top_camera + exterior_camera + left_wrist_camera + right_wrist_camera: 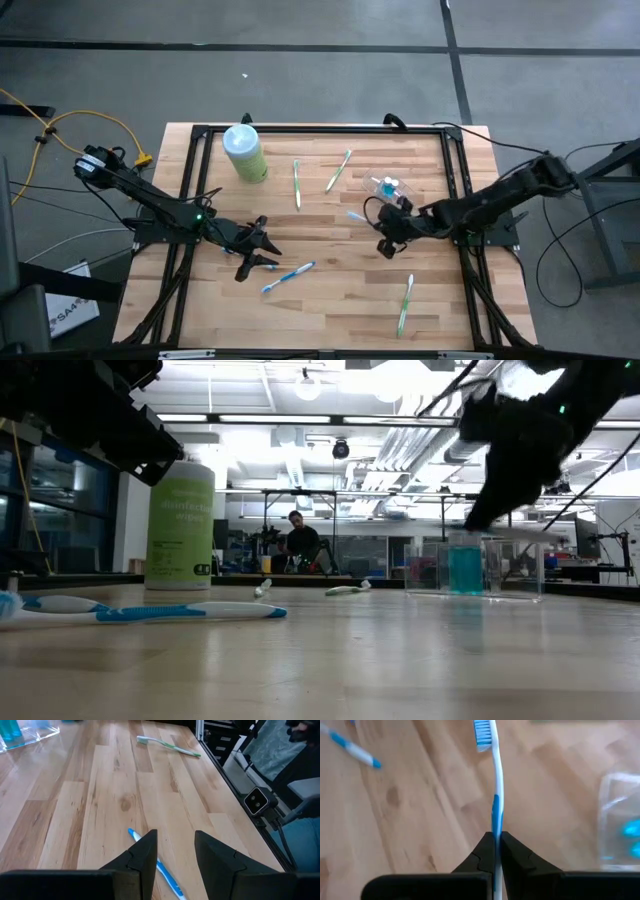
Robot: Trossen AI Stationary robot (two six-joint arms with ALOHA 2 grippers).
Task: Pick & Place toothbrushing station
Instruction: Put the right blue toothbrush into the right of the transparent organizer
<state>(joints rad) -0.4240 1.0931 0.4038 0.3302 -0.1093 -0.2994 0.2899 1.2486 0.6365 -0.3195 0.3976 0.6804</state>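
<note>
Right pincer (495,840) clamped on a blue-and-white toothbrush (494,780), raised just beside the clear toothbrushing station (387,186) at the tabletop's (330,300) right-centre. Left pincer (175,851) parted, empty, over another blue toothbrush (162,872), near left.

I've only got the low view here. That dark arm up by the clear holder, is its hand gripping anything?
Observer: Yes. The right wrist view shows the right hand shut on a blue and white toothbrush, with the bristles pointing away from the hand.
Operator: Is it over the holder?
Observer: No. From above, the right hand is beside the clear holder, over the bare table.
Operator: And the other arm?
Observer: The left hand is open, and the second blue toothbrush lies on the table just below its fingers.
</note>
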